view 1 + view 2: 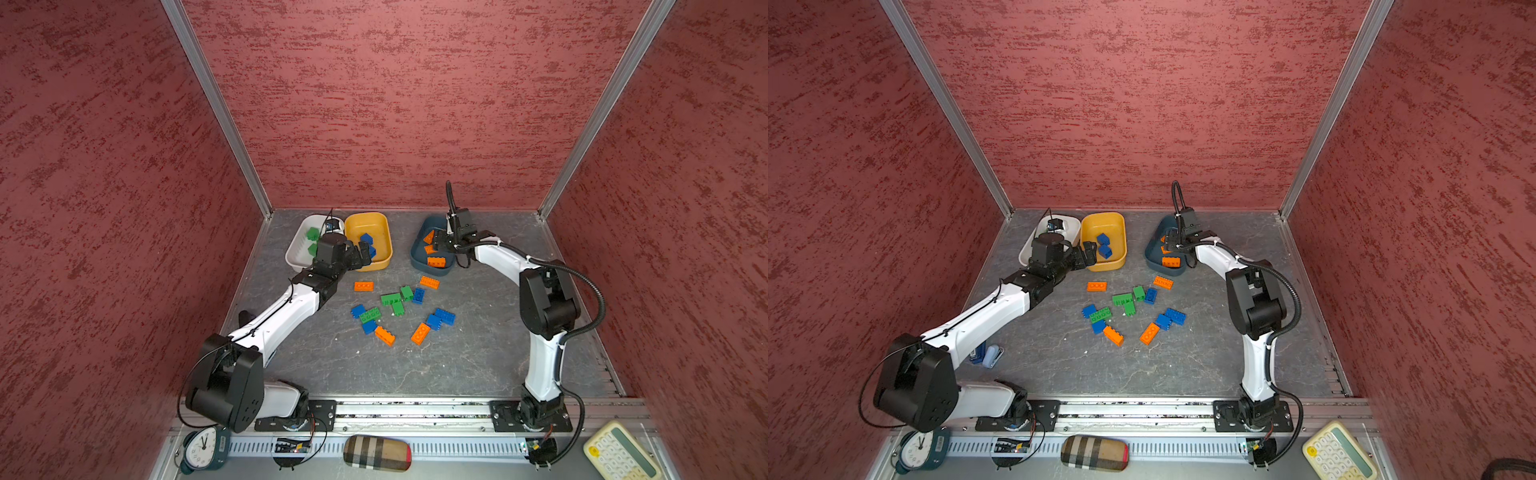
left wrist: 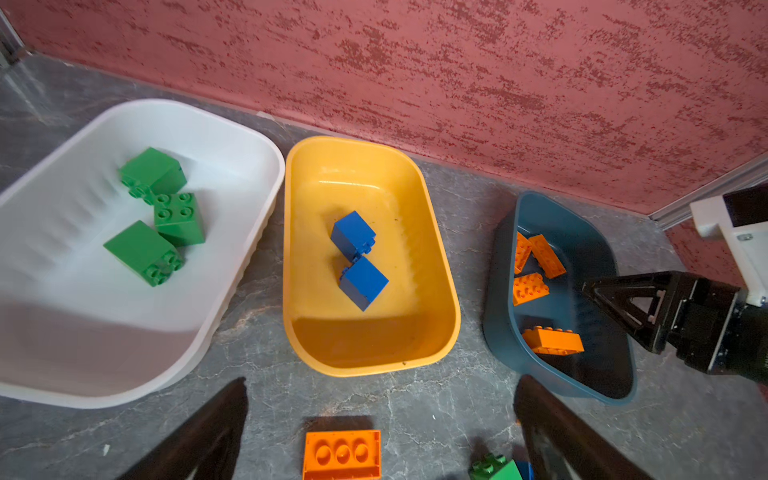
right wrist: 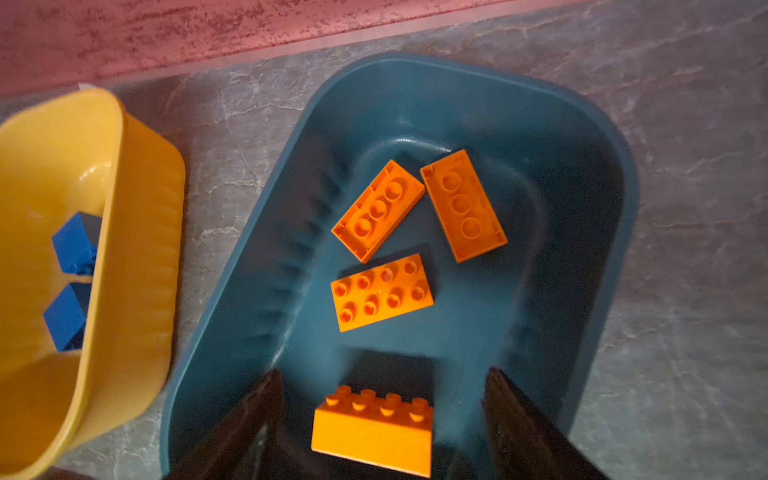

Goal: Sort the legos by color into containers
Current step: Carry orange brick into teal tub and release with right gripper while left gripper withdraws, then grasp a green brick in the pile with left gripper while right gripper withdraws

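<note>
Right gripper (image 3: 382,372) agape — brick (image 3: 372,436) seemingly loose

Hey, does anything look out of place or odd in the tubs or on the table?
Nothing is mis-sorted: green legos in the white tub, blue legos in the yellow tub, orange legos in the teal tub. Two of those lie hollow side up. A blue stapler-like object lies beside the left arm.

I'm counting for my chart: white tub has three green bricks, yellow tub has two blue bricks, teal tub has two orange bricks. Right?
Almost. The teal tub holds four orange bricks, not two; the right wrist view shows them. The rest stands.
</note>
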Tool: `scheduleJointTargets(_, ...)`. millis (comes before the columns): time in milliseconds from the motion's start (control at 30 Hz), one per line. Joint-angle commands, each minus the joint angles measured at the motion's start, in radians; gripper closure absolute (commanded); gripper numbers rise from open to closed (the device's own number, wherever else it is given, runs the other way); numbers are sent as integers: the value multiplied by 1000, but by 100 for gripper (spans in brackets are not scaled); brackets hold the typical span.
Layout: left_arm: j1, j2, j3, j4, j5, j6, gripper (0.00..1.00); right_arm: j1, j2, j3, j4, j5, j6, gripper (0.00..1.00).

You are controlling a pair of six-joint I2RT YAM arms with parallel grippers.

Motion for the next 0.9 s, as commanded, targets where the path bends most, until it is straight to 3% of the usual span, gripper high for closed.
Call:
scheduleJointTargets(0,25,14,1,-59,163,-28,0,19,-104,-23,2,56,-21,1)
scheduleJointTargets(300,-8,75,35,-161,233,58,0,32,-366,-319,239,42,-3,1)
scheduleJointTargets(533,-76,169,110,-282,240,181,5,31,-525,-531,376,126,20,1)
scheduleJointTargets(733,-123,302,231,-465,212,364,11,32,-593,-601,393,160,21,1)
scheduleJointTargets(867,-143,367,308,-565,277,465,14,31,-604,-596,382,126,8,1)
